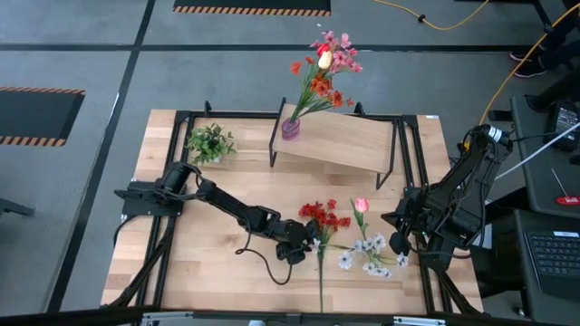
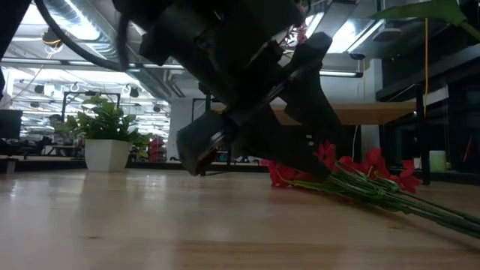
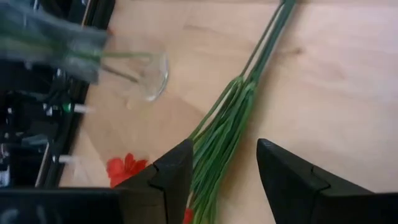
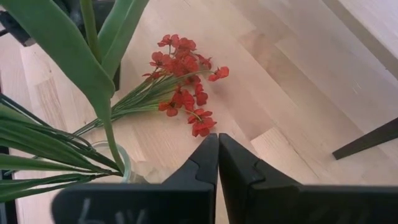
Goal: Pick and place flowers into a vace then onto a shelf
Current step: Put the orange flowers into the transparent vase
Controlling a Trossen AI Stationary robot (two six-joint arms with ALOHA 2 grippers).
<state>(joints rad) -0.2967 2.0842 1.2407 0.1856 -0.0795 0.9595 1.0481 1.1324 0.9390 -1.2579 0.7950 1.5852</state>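
A bunch of red flowers (image 1: 323,217) lies flat on the table, its long green stems (image 1: 320,272) running toward the near edge. My left gripper (image 3: 227,177) is open and low over it, one finger on each side of the stems (image 3: 217,149), just below the blooms (image 2: 352,169). A clear glass vase (image 4: 118,167) stands beside it, holding a pink tulip (image 1: 361,206) and white flowers (image 1: 367,255). My right gripper (image 4: 217,158) is shut, close beside that vase, with nothing between its fingers. On the shelf (image 1: 349,145) stands a purple vase (image 1: 290,129) of mixed flowers (image 1: 324,63). My left gripper comes at the red flowers' stems (image 3: 208,168) slanting from above, its fingers across them. The stems run close along the inner side of one finger (image 3: 177,174). I cannot tell whether they touch. The bunch lies flat on the table.
A small leafy plant in a white pot (image 1: 210,142) (image 2: 109,139) stands at the table's far left. The shelf's black legs (image 1: 391,163) stand at mid-table. A cable (image 1: 263,263) loops on the wood near my left gripper. Bare wood lies at the near left.
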